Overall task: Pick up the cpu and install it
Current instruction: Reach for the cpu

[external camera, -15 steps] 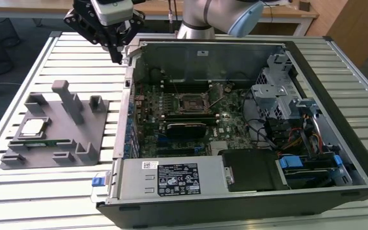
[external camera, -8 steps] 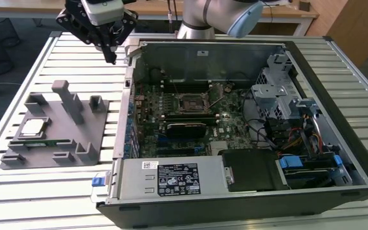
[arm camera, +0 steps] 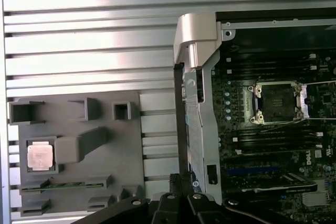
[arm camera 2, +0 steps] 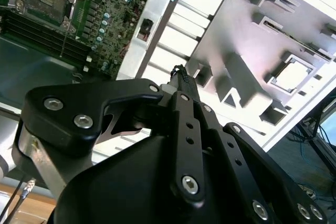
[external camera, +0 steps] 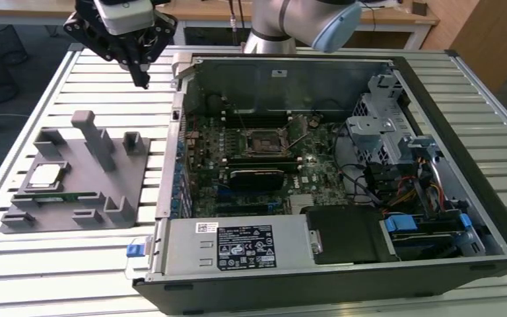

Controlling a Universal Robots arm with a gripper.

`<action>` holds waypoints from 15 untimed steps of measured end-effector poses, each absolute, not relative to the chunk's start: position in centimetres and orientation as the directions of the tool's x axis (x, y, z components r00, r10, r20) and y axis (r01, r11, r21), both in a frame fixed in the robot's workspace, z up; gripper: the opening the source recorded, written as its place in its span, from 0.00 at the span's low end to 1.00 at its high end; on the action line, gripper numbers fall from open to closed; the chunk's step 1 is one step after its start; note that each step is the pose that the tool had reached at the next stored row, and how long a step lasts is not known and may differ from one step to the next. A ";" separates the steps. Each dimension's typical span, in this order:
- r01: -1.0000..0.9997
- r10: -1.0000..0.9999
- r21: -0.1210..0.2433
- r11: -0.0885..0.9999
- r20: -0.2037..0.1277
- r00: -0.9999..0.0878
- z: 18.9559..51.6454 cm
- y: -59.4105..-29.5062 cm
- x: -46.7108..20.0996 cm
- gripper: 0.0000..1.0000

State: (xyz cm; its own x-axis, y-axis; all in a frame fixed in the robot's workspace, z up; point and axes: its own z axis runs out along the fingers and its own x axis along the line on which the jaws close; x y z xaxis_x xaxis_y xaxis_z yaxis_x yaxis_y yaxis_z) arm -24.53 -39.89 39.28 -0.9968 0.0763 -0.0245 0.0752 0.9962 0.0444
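The cpu point(external camera: 45, 175) is a small silvery square chip lying flat in a pocket of the grey holder block point(external camera: 86, 211) on the table, at the exterior view's left. It appears in both wrist views point(arm camera: 40, 156) point(arm camera 2: 291, 74). My gripper point(external camera: 142, 82) hangs high over the table's far left part, beyond the holder and just outside the computer case's wall. Its fingers are shut together with nothing between them, seen in both wrist views point(arm camera 2: 181, 74) point(arm camera: 181, 181). The open black-framed socket point(external camera: 263, 142) point(arm camera: 276, 102) sits on the motherboard inside the case.
The open computer case point(external camera: 465, 99) lies on a slatted metal table point(external camera: 77, 277). Its metal side wall point(arm camera: 198, 103) stands between the holder and the motherboard. A green memory stick point(external camera: 64, 196) rests in the holder near the cpu. Upright grey posts point(external camera: 90, 135) rise from the holder.
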 end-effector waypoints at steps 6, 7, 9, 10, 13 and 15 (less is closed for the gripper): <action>0.075 0.076 0.044 0.996 -0.024 -0.997 39.3 -39.9 -25.7 0.11; 0.075 0.076 0.044 0.996 -0.024 -0.997 39.3 -39.9 -25.9 0.11; 0.075 0.076 0.044 0.996 -0.024 -0.997 39.3 -39.9 -26.3 0.11; 0.075 0.076 0.044 0.996 -0.024 -0.997 39.3 -39.9 -26.5 0.11; 0.075 0.076 0.044 0.996 -0.024 -0.997 39.3 -39.9 -27.2 0.11; 0.075 0.076 0.044 0.996 -0.024 -0.997 39.3 -39.9 -27.8 0.11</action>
State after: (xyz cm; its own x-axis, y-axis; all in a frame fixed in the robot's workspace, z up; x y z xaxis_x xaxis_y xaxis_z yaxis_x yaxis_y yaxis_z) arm -27.78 -39.89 39.28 -0.9968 0.0762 -0.0244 0.0750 0.9962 0.0443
